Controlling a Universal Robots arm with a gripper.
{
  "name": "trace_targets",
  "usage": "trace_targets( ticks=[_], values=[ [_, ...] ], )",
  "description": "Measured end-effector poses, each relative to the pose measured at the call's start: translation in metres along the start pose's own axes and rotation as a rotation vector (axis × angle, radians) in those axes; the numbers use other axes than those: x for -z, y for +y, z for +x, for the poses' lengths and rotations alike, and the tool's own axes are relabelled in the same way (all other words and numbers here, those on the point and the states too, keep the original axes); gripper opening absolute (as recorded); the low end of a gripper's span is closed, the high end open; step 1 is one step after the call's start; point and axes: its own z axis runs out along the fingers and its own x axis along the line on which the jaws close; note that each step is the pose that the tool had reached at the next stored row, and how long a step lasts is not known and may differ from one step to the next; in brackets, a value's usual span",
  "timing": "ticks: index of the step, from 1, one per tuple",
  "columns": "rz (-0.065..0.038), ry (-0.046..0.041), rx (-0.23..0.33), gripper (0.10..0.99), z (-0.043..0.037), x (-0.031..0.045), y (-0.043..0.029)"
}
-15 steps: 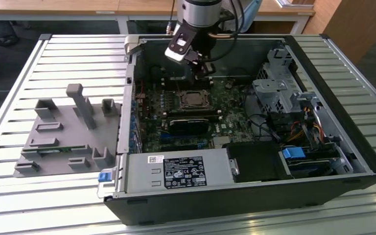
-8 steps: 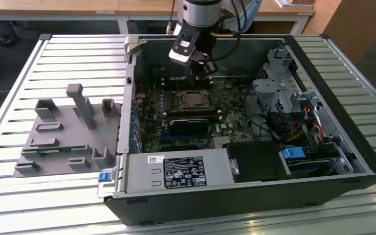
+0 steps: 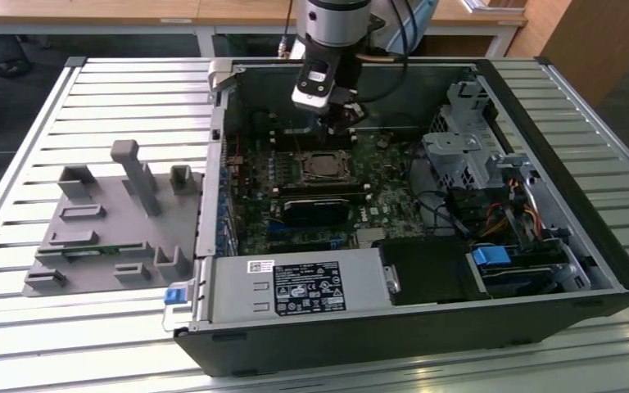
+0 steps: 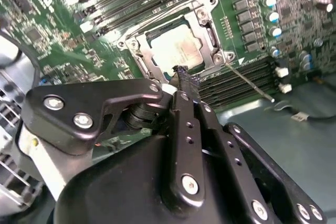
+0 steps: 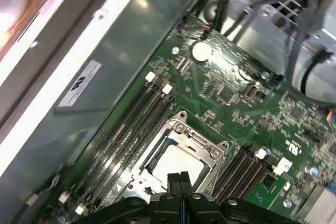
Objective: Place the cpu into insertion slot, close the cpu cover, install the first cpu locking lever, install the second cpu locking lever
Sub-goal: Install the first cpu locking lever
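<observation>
Open black computer case on a slatted metal table, a grey fixture tray just beside the case at the exterior view's left. Inside the case, a silver power supply with a blue latch along the near wall, a grey drive cage and coloured cables toward the wall at the exterior view's right. On the case's floor, a green motherboard with a long black card, black memory slots and a round coin cell.

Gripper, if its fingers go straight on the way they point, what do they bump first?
Probably the cpu, or the edge of the cpu cover framing it. The gripper, fingers shut together, aims at that spot in both wrist views, though depth is unclear.
</observation>
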Motion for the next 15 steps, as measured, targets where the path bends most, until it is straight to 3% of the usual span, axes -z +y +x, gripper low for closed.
trace_targets(
  ticks=[8,15],
  values=[
    [0.007,0.0,0.116,0.106,0.0003,-0.0019,-0.0005],
    [0.005,0.0037,0.243,0.106,0.0004,-0.0032,-0.0006]
  ],
)
